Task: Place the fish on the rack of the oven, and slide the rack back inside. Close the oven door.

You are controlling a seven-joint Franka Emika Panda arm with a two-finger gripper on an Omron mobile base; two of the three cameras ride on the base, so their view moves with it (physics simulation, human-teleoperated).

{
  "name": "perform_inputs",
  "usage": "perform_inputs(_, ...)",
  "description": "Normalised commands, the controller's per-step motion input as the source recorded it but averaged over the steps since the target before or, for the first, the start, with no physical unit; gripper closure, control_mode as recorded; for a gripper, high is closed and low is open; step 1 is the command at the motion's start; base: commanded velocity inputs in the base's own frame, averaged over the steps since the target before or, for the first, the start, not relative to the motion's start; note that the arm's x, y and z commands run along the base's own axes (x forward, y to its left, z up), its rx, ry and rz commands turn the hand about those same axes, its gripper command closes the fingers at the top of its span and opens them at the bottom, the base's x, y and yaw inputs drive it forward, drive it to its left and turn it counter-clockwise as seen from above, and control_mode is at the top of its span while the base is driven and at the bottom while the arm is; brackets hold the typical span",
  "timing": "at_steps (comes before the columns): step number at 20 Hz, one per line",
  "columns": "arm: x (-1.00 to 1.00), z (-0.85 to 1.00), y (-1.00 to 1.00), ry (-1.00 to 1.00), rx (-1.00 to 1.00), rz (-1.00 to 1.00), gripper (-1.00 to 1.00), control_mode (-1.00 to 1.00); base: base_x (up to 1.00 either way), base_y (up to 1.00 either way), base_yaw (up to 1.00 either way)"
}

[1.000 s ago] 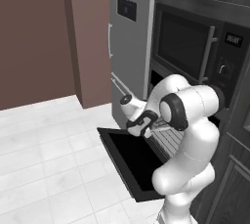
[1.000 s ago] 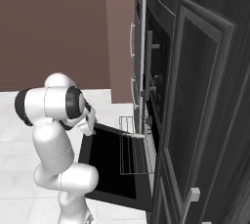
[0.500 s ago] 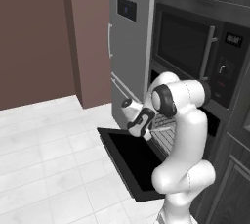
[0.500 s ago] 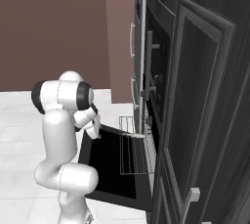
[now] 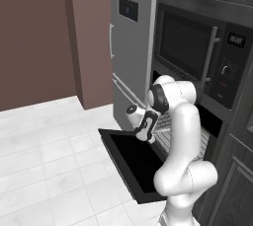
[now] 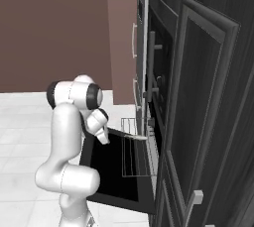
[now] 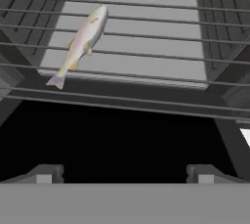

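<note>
My two-finger gripper [image 7: 125,171] stands with its jaws spread wide and nothing between them, its grey tips at the bottom of the hand view. The small slender pale pinkish fish [image 7: 80,43] lies on the flat grey metal wire rack [image 7: 146,56], in the upper left of that view, well apart from my fingertips. The rack [image 6: 133,146] is pulled out over the wide flat black oven door [image 5: 136,163], which hangs open below the black built-in wall oven [image 5: 210,121].
</note>
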Motion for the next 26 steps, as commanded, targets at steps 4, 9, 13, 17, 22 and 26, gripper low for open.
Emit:
perform_inputs(4,0.01,-1.00,0.00,-0.18,0.00,-0.04,-1.00,-1.00,0.00,0.00,0.00)
perform_inputs(9,0.08,-1.00,0.00,-0.16,0.00,-0.05,-1.00,-1.00,0.00,0.00,0.00)
perform_inputs(13,0.11,-1.00,0.00,-0.12,0.00,-0.05,-1.00,-1.00,0.00,0.00,0.00)
perform_inputs(17,0.00,-0.88,-0.16,-0.14,0.00,-0.11,-1.00,-1.00,0.00,0.00,0.00)
perform_inputs(22,0.00,-0.30,-0.65,-0.13,0.00,-0.18,-1.00,-1.00,0.00,0.00,0.00)
perform_inputs(26,0.00,-0.09,-0.84,-0.09,0.01,-0.18,-1.00,-1.00,0.00,0.00,0.00)
